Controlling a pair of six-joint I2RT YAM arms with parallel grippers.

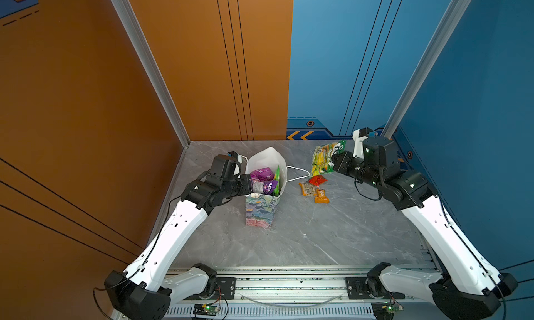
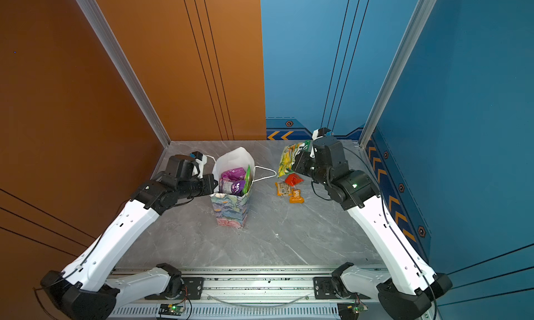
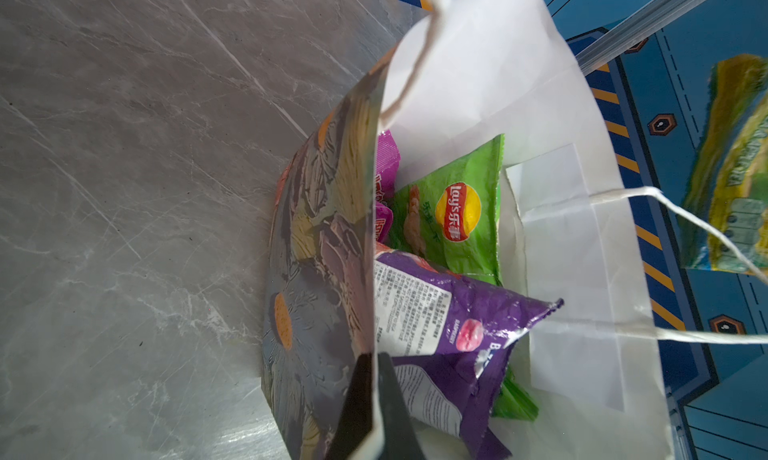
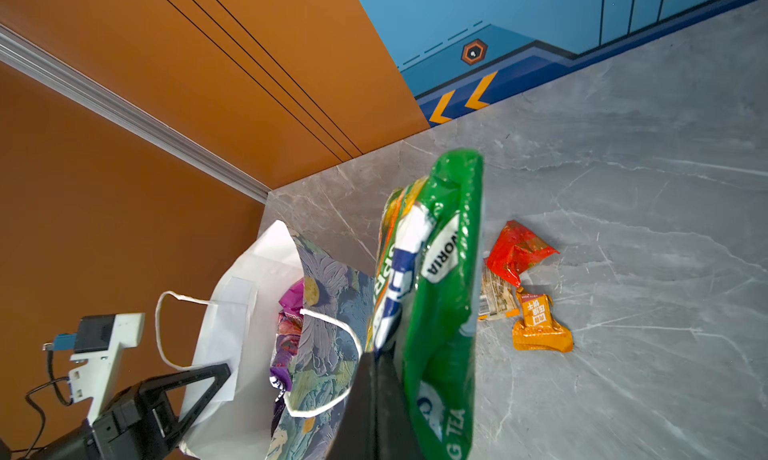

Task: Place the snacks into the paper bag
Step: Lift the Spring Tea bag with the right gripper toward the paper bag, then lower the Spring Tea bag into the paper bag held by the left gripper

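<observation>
The paper bag (image 1: 260, 211) (image 2: 228, 211) stands upright left of the table's middle, floral outside and white inside. My left gripper (image 1: 248, 186) (image 3: 374, 356) is shut on its near wall (image 3: 316, 271), one finger inside and one outside. Inside lie a green packet (image 3: 453, 212), a purple one (image 3: 449, 312) (image 1: 267, 185) and a magenta one (image 3: 386, 163). My right gripper (image 1: 335, 162) (image 4: 376, 354) is shut on a yellow-green packet (image 1: 325, 159) (image 4: 440, 250), held in the air right of the bag. A small red packet (image 1: 317, 180), an orange one (image 1: 321, 196) and a tan bar (image 1: 307, 188) lie on the table.
One white cord handle (image 1: 297, 172) hangs out of the bag toward the loose snacks. An orange wall (image 1: 86, 130) closes the left side, a blue wall (image 1: 476, 130) the right. A metal rail (image 1: 289, 284) runs along the table's front edge.
</observation>
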